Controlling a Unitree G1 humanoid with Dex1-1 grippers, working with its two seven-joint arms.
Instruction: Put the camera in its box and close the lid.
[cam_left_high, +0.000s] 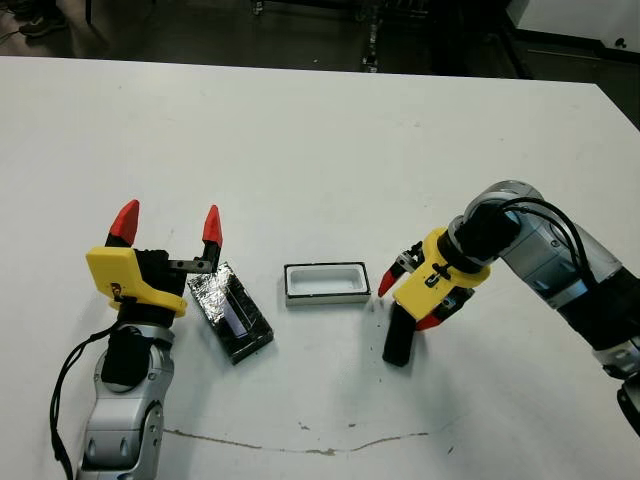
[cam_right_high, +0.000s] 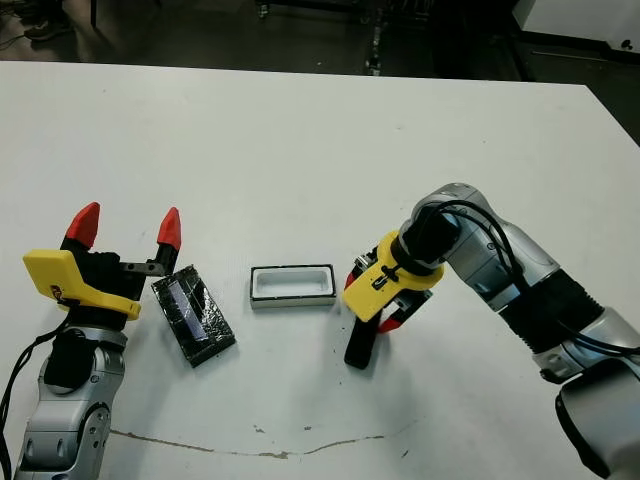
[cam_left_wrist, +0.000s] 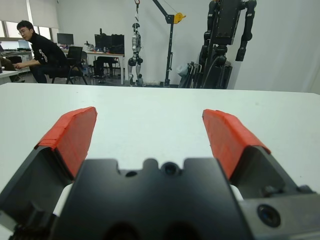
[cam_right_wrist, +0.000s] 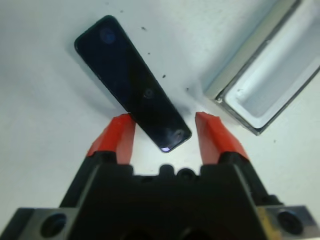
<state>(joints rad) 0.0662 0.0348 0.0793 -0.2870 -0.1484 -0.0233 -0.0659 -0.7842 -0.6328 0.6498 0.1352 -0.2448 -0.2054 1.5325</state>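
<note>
Here we reach for the camera with our right hand; its red fingers stand apart, straddling the near end of the bar without yet pinching it. The next move, we judge, calls for closing squarely across its narrow width, then lifting toward the box. The camera is a slim, glossy black bar with rounded ends, lying flat on the white surface just beside the open, empty box. Our left hand hangs open near the foil-faced lid, which lies flat.
</note>
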